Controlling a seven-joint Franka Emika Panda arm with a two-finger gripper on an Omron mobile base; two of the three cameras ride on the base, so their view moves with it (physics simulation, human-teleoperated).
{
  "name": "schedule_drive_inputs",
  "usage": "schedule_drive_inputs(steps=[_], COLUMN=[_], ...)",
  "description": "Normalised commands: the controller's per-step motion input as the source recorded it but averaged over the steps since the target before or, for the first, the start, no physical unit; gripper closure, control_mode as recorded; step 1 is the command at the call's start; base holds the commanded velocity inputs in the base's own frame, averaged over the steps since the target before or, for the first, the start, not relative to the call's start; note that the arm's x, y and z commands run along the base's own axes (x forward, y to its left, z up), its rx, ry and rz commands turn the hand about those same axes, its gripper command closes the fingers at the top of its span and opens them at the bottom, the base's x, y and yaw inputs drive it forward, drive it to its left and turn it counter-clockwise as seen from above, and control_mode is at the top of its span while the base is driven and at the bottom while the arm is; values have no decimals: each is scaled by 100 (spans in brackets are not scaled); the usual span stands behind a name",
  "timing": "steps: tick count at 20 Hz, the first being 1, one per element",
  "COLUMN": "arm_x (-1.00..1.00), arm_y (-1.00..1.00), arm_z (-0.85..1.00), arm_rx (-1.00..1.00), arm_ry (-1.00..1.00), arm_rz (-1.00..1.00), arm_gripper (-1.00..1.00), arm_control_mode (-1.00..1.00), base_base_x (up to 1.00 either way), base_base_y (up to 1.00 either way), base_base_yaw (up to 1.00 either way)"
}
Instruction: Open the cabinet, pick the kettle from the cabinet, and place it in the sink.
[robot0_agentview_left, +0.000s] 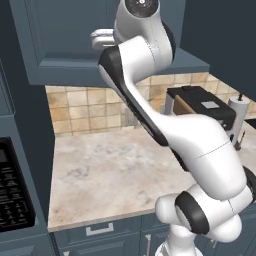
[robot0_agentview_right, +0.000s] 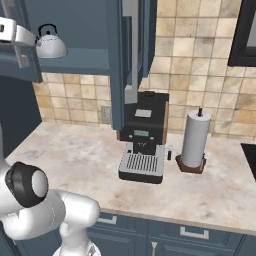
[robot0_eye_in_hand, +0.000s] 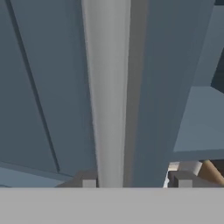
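Your pincer (robot0_eye_in_hand: 136, 183) is half-open, its tips straddling the cabinet's (robot0_eye_in_hand: 52, 87) silver handle (robot0_eye_in_hand: 107, 87); the kettle (robot0_agentview_right: 50, 45) sits inside, beside the hand.

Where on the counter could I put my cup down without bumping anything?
The widest bare patch of the counter lies left of the coffee machine, out toward the front edge. Another bare stretch lies along the front edge right of the paper towel roll. It is crowded between the coffee machine and the roll, where only a narrow gap is left.
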Motion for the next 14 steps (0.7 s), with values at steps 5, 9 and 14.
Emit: schedule_drive_inputs(steps=[5, 9, 14], arm_x=[-37, -37, -38], arm_y=[46, 46, 45], arm_z=[0, 0, 0], arm_rx=[-5, -4, -2], arm_ry=[0, 0, 0], arm_rz=[-7, -7, -8], arm_gripper=[100, 100, 100], arm_control_mode=[-100, -100, -100], base_base_x=[0, 0, 0], base_base_y=[0, 0, 0], base_base_yaw=[0, 0, 0])
